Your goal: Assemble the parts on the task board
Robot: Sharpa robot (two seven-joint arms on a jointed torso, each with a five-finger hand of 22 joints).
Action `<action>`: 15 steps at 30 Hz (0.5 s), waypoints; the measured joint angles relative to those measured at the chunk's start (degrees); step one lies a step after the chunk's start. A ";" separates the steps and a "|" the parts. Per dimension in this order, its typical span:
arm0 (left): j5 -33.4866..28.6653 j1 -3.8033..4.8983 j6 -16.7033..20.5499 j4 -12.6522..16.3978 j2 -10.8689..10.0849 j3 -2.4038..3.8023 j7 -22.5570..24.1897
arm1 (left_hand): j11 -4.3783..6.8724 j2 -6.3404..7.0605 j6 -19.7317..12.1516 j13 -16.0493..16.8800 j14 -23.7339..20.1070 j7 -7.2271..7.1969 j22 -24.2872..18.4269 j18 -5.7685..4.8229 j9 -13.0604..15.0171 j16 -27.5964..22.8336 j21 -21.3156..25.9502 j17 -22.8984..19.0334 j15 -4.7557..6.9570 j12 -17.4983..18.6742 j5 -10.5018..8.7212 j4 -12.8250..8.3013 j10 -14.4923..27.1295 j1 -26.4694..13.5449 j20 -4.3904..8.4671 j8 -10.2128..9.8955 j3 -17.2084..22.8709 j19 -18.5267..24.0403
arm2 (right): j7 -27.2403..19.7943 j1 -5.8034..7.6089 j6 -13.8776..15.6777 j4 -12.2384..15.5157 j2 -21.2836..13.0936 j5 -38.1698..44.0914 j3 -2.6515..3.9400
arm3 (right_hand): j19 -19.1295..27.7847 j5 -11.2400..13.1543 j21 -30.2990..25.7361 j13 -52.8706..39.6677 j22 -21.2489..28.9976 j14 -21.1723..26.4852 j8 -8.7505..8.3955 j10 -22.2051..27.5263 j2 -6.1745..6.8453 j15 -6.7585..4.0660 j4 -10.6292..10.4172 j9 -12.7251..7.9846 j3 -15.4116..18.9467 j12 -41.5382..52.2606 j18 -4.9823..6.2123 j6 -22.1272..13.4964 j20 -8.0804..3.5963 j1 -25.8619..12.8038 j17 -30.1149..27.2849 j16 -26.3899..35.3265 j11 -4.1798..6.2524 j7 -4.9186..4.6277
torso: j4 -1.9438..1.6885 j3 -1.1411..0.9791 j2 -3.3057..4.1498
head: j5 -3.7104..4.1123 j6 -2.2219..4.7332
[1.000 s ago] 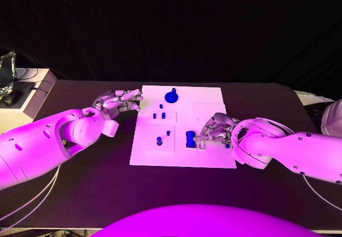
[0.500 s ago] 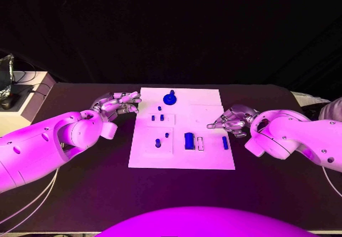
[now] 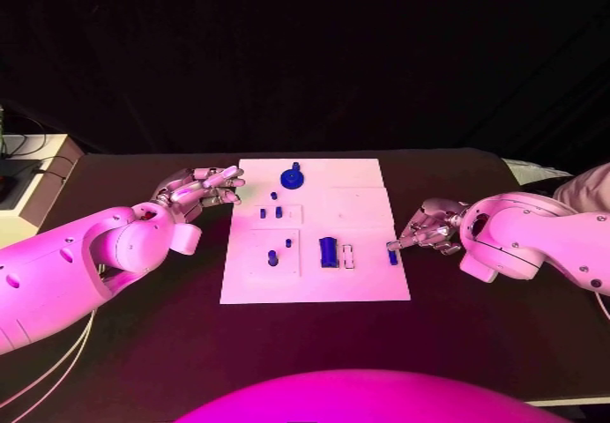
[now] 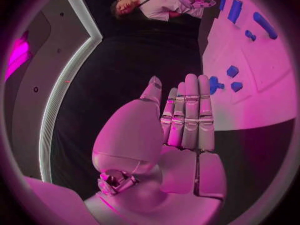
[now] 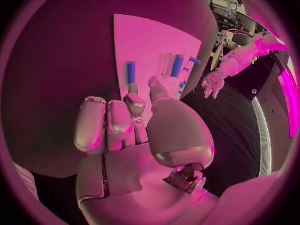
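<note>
Right robot hand (image 3: pixel 430 231) hovered empty, fingers loosely curled, at board's (image 3: pixel 368 198) 3 o'clock edge beside slim blue part (image 3: pixel 391 256). Left robot hand (image 3: pixel 197 189) open at 9 o'clock. Better pinch part's ends, lift straight.

Black table (image 3: pixel 152 352) under coloured light, dark tabletop running to a straight far edge. Behind it, black curtain (image 3: pixel 305 70) hanging in folds across the whole back. At the left edge, pale cabinet (image 3: pixel 32 189) standing beside the table, dark cables (image 3: pixel 19 145) lying on top.
</note>
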State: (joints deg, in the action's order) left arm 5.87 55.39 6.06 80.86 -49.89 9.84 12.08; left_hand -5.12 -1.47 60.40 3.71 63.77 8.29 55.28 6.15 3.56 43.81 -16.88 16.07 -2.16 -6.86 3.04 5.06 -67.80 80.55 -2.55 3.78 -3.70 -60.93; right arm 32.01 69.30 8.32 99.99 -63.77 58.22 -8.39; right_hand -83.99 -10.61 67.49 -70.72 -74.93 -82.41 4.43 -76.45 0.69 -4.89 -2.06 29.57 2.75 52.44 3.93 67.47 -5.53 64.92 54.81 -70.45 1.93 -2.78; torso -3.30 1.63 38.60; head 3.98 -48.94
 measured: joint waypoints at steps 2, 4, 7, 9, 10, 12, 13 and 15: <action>0.00 -0.04 -0.03 0.13 -0.02 0.00 0.27 | 0.00 0.00 0.00 0.00 0.00 0.00 0.00 0.00 0.00 0.00 0.00 0.00 0.00 0.00 0.00 0.00 0.00 0.00 0.00 0.00 0.00 0.00 | 0.89 -0.18 -0.51 0.05 -0.06 1.85 -0.04 | 0.13 0.00 0.00 -0.19 0.00 0.00 0.00 -0.10 0.00 0.00 -0.21 0.41 0.14 0.00 0.00 0.01 -0.25 0.00 0.05 0.00 0.05 -0.01 | 0.05 0.02 -0.04 | 0.23 0.00; 0.00 -0.07 -0.06 0.23 -0.02 0.00 0.55 | 0.00 0.00 0.00 0.00 0.00 0.00 0.00 0.00 0.00 0.00 0.00 0.00 0.00 0.00 0.00 0.00 0.00 0.00 0.00 0.00 0.00 0.00 | 1.73 -0.45 -0.78 0.14 -0.04 3.64 -0.08 | -0.02 -0.38 0.00 -0.38 0.00 0.00 0.00 -0.10 0.38 0.00 -1.17 0.82 0.01 -0.31 0.00 0.01 -0.41 -0.38 0.08 0.00 0.05 -0.01 | 0.05 0.04 -0.07 | 0.39 0.00; 0.00 -0.14 -0.06 0.36 -0.07 0.00 0.94 | 0.00 0.00 0.00 0.00 0.00 0.00 0.00 0.00 0.00 0.00 0.00 0.00 0.00 0.00 0.00 0.00 0.00 0.00 0.00 0.00 0.00 0.00 | 2.63 -0.88 -0.77 0.14 0.34 5.66 -0.14 | -0.03 -0.38 0.05 -0.75 0.00 -0.22 0.00 -0.32 0.80 -0.22 -2.53 1.78 -0.46 -0.31 0.00 0.21 -0.41 -0.80 0.25 0.00 0.26 0.18 | 0.04 0.04 -0.08 | 0.54 -0.04; 0.01 -0.16 -0.06 0.42 -0.10 0.00 1.14 | 0.00 0.00 0.00 0.00 0.00 0.00 0.00 0.00 0.00 0.00 0.00 0.00 0.00 0.00 0.00 0.00 0.00 0.00 0.00 0.00 0.00 0.00 | 3.05 -1.15 -0.61 0.14 0.73 6.53 -0.15 | -0.03 -0.38 0.35 -0.91 0.01 -0.22 -0.01 -0.42 1.28 -0.22 -3.61 2.66 -0.74 -0.51 0.00 0.21 -0.41 -1.28 0.33 0.00 0.36 0.18 | 0.02 0.01 -0.08 | 0.55 -0.08; 0.02 -0.18 -0.06 0.44 -0.13 0.00 1.26 | 0.00 0.00 0.00 0.00 0.00 0.00 0.00 0.00 0.00 0.00 0.00 0.00 0.00 0.00 0.00 0.00 0.01 0.00 0.00 0.00 0.00 0.00 | 3.28 -1.31 -0.45 0.11 1.01 7.00 -0.16 | -0.03 -0.67 0.35 -1.04 0.01 -0.22 -0.01 -0.42 1.28 -0.22 -4.09 3.15 -0.87 -0.51 0.00 0.21 -0.41 -1.28 0.35 0.00 0.36 0.18 | -0.01 0.01 -0.08 | 0.55 -0.10; 0.03 -0.21 -0.06 0.47 -0.17 0.00 1.40 | 0.00 0.00 0.00 -0.01 0.00 0.00 0.00 0.00 0.00 0.00 0.00 0.00 0.00 0.00 0.00 0.00 0.00 0.00 0.00 0.00 0.00 0.00 | 3.56 -1.55 -0.12 0.02 1.48 7.58 -0.16 | -0.03 -0.70 0.35 -1.06 0.01 -0.01 -0.01 -0.42 1.28 -0.43 -4.43 3.65 -0.95 -0.51 0.00 0.21 -0.41 -1.28 0.39 0.00 0.36 0.18 | -0.04 0.01 -0.07 | 0.52 -0.14; 0.03 -0.22 -0.06 0.48 -0.18 0.00 1.44 | 0.00 0.00 0.00 0.00 0.00 0.00 0.00 0.00 0.00 0.00 0.00 0.00 0.00 0.00 0.00 0.00 0.00 0.00 0.00 0.00 0.00 0.00 | 3.64 -1.62 0.00 -0.02 1.65 7.75 -0.16 | -0.03 -0.71 0.35 -1.13 0.01 -0.01 -0.01 -0.42 1.46 -0.43 -4.46 3.98 -0.96 -0.51 0.00 0.21 -0.41 -1.45 0.39 0.00 0.36 0.18 | -0.05 0.01 -0.06 | 0.49 -0.14; 0.04 -0.24 -0.07 0.48 -0.22 0.00 1.53 | 0.00 0.00 0.00 0.00 0.00 0.00 0.00 0.00 0.00 0.00 0.00 0.00 0.00 0.00 0.00 0.00 0.00 0.00 0.00 0.00 0.00 0.00 | 3.86 -1.81 0.36 -0.15 2.13 8.20 -0.17 | -0.03 -0.71 0.35 -1.20 0.01 -0.01 -0.01 -0.42 1.57 -0.43 -4.91 4.50 -0.96 -0.51 0.00 0.21 -0.41 -1.56 0.39 0.00 0.36 0.19 | -0.06 -0.02 -0.04 | 0.46 -0.16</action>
State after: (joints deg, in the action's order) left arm 5.91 55.15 5.99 81.33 -50.11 9.85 13.61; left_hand -5.12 -1.47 60.40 3.70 63.77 8.29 55.28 6.14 3.56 43.81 -16.88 16.08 -2.16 -6.86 3.04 5.06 -67.80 80.55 -2.55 3.78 -3.70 -60.93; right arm 35.87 67.49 8.68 99.84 -61.64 66.41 -8.56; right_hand -84.02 -11.31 67.84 -71.91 -74.92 -82.42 4.42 -76.86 2.26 -5.32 -6.97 34.07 1.79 51.93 3.93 67.67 -5.94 63.35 55.20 -70.45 2.29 -2.59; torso -3.36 1.61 38.56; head 4.44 -49.10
